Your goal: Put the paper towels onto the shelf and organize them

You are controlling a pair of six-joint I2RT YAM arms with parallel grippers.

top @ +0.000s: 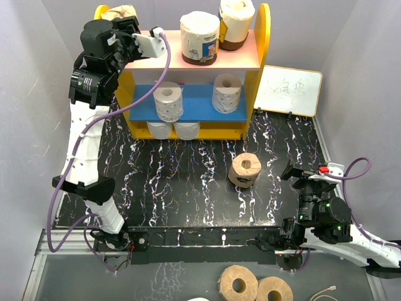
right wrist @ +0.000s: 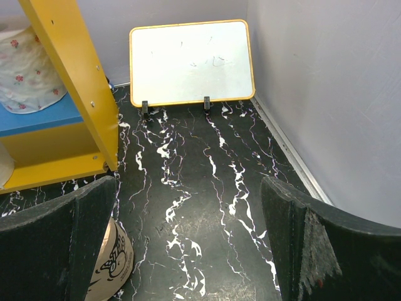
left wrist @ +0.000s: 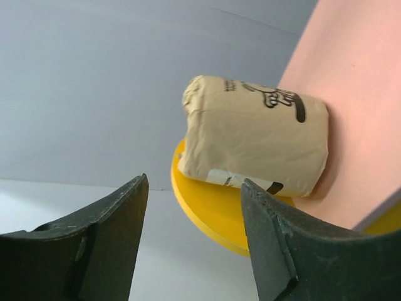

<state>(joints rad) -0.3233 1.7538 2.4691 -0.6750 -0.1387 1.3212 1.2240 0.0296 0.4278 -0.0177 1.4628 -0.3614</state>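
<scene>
The shelf [top: 188,59] stands at the back, with yellow sides, a pink upper board and a blue lower board. On the upper board a tan roll [top: 119,11] lies at the far left, and two wrapped rolls [top: 199,37] [top: 236,22] stand at the right. Two white rolls [top: 168,102] [top: 226,93] stand on the blue board, and two more [top: 160,130] [top: 187,130] sit beneath it. One tan roll [top: 245,170] stands on the table. My left gripper [top: 128,26] [left wrist: 194,182] is open and empty, just short of the left tan roll [left wrist: 254,135]. My right gripper [top: 293,171] [right wrist: 188,188] is open and empty, right of the table roll [right wrist: 109,269].
A small whiteboard [top: 291,91] [right wrist: 191,63] leans at the back right beside the shelf's yellow side panel [right wrist: 72,81]. Two tan rolls [top: 238,285] [top: 274,290] lie below the table's near edge. Grey walls close in on both sides.
</scene>
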